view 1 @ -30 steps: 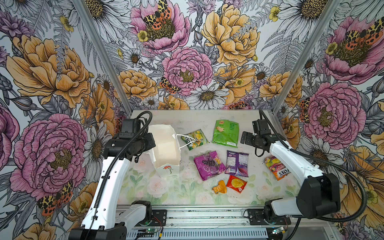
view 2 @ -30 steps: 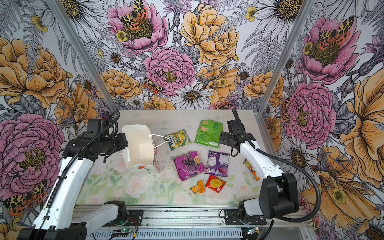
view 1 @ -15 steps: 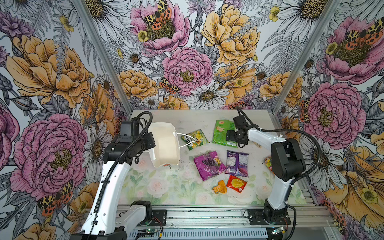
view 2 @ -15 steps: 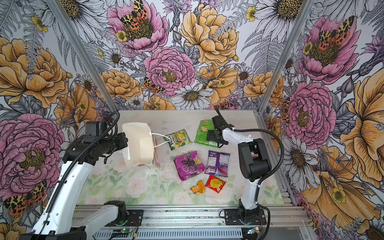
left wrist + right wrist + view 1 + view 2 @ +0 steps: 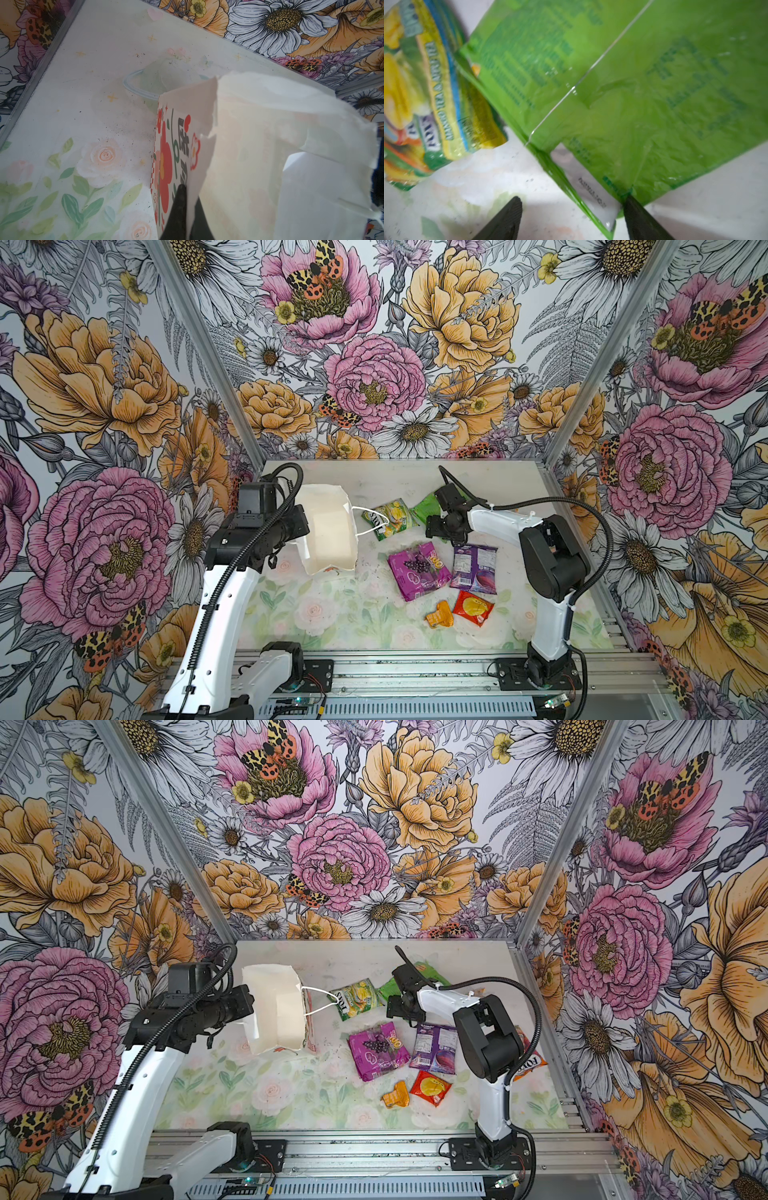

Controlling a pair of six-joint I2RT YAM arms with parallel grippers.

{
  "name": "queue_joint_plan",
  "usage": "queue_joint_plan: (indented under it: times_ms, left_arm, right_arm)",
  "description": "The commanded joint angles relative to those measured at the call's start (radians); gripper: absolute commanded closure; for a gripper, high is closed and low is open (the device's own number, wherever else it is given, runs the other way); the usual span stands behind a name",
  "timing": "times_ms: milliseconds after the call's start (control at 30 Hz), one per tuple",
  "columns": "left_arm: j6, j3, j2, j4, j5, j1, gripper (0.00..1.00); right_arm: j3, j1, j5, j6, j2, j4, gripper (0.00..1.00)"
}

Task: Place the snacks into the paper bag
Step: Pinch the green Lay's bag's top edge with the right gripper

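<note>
floral wallpaper walls on three sides, pale rose-print table (image 5: 332,614) underneath. paper bag (image 5: 330,531) sits left of centre toward the back, mouth open upward, interior looks empty in a top view, so the job seems barely begun. left gripper (image 5: 188,195) is clenched on the bag's wall edge, paper sandwiched between the two black fingers in the left wrist view. light-green packet (image 5: 633,83), the biggest snack, lies at the back right of the bag, mostly hidden under the right arm in both top views. right gripper (image 5: 572,198) is low on it, jaws apart, nothing gripped: the packet's sealed end sits between them, one fingertip (image 5: 633,205) touching its corner, the other over bare table. its centre seam runs away from the jaws, so the long axis points away from the gripper and the jaws cross the short end. right arm is clearly nearer, left is busy with the bag. bag lies leftward of the packet, fox's packet (image 5: 390,518) just beside it in between, cord handle (image 5: 370,522) draped on that one. magenta grape packet (image 5: 417,570), purple packet (image 5: 473,568), red-yellow packet (image 5: 473,608), orange packet (image 5: 439,615) lie in front, apart from both grippers.
</note>
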Motion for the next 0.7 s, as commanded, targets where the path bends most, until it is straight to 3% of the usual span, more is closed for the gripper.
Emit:
queue_joint_plan:
  times_ms: [0,200,300,500,667]
  left_arm:
    - [0.012,-0.004,-0.02,0.031,-0.015,0.015,1.0]
    - [0.007,0.014,-0.015,0.028,0.001,0.022,1.0]
    - [0.008,0.024,-0.011,0.026,0.013,0.026,1.0]
    - [0.011,0.042,-0.006,0.019,0.055,0.032,1.0]
    - [0.019,0.066,0.002,0.005,0.06,0.033,1.0]
  right_arm:
    - [-0.006,0.012,-0.006,-0.003,-0.095,0.003,0.2]
    - [0.04,-0.099,0.176,-0.194,-0.165,-0.024,0.16]
    - [0.083,-0.19,0.195,-0.266,-0.128,-0.027,0.15]
    - [0.221,-0.318,0.051,-0.35,0.016,-0.026,0.14]
    - [0.345,-0.358,-0.034,-0.369,0.125,-0.041,0.13]
